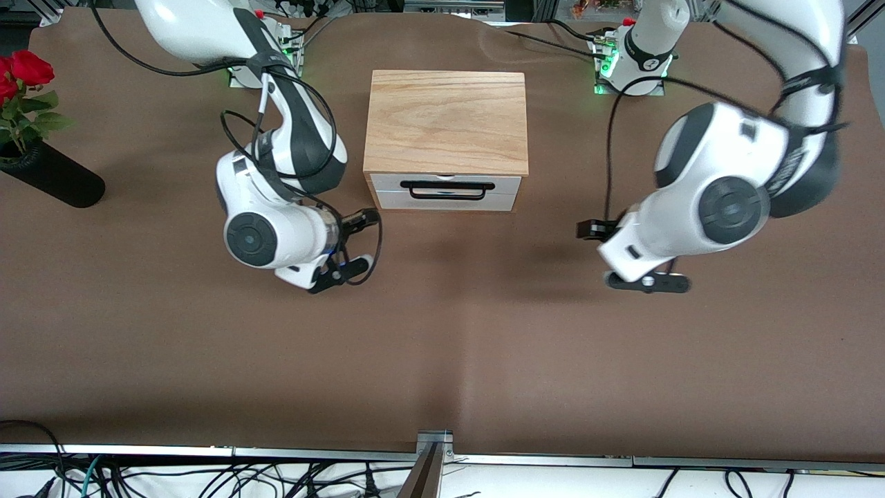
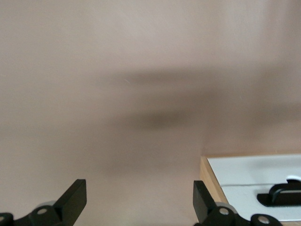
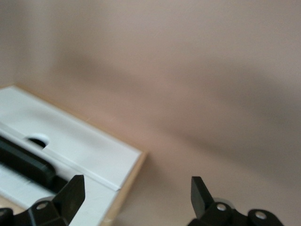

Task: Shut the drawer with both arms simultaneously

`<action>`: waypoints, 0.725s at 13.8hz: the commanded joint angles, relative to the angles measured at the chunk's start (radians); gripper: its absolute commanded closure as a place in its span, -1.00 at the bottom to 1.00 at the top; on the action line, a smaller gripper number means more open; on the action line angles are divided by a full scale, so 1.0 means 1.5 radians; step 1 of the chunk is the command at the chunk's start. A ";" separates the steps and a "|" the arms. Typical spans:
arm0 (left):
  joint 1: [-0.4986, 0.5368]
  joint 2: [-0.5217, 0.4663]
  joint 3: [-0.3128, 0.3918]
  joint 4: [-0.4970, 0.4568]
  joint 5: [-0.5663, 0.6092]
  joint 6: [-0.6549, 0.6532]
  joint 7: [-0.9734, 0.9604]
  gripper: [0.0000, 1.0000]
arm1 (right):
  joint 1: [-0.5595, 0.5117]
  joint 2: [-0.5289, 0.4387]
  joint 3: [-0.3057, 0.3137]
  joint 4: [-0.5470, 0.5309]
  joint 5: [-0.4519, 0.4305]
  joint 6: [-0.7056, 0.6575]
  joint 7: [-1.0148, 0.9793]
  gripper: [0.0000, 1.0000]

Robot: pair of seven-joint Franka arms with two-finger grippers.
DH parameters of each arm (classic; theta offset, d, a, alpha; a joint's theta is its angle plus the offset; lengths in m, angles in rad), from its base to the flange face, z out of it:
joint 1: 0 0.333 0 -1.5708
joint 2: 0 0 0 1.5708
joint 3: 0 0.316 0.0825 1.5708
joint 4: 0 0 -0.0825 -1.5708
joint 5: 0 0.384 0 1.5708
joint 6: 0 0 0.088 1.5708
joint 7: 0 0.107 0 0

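Note:
The drawer's white front (image 1: 446, 192) with its thin black handle (image 1: 448, 189) faces the front camera under the wooden box (image 1: 446, 121); it sits close against the box. My right gripper (image 1: 359, 241) is open and empty, high over the table beside the drawer's corner at the right arm's end. My left gripper (image 1: 594, 254) is open and empty, over the table a short way off the drawer at the left arm's end. The left wrist view shows its fingers (image 2: 75, 197) wide apart and the drawer front (image 2: 254, 174). The right wrist view shows its fingers (image 3: 73, 193) apart, with the drawer front (image 3: 70, 146) and handle (image 3: 23, 162).
A black vase (image 1: 52, 176) with red roses (image 1: 24, 72) lies toward the right arm's end of the brown table (image 1: 442, 346). Black cables loop round both arms.

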 commanded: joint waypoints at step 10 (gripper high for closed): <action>0.088 -0.209 0.053 -0.096 0.028 0.047 0.183 -1.00 | -0.001 -0.039 -0.216 0.100 -0.066 0.018 0.003 -1.00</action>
